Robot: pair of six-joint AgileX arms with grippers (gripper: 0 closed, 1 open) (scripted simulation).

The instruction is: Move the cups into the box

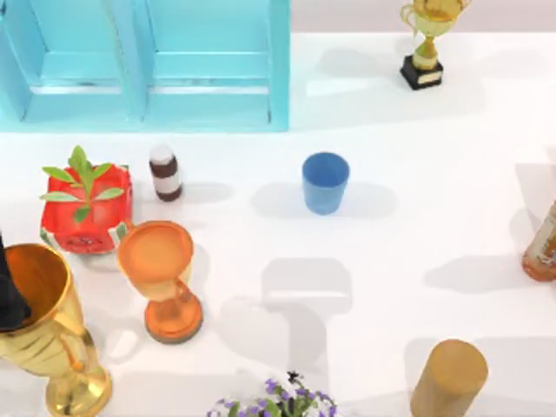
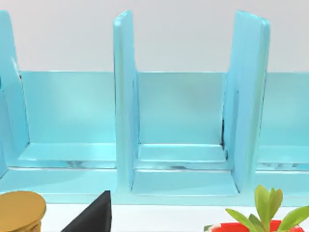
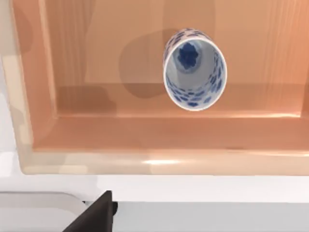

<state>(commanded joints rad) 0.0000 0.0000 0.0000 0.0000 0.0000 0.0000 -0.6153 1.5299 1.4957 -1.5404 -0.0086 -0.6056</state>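
Standing alone mid-bench, the blue cup [image 1: 326,182] risks tipping under an off-centre grasp; the patterned cup [image 3: 194,68] already sits inside the wooden box [image 3: 96,140]. Whether either gripper is open, I cannot tell.

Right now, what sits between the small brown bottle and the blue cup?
Nothing: in the top view, bare white table runs between the brown bottle and the blue cup.

Overhead on table [image 1: 391,252] — wrist views close on shelf [image 2: 178,121], box [image 3: 96,145].
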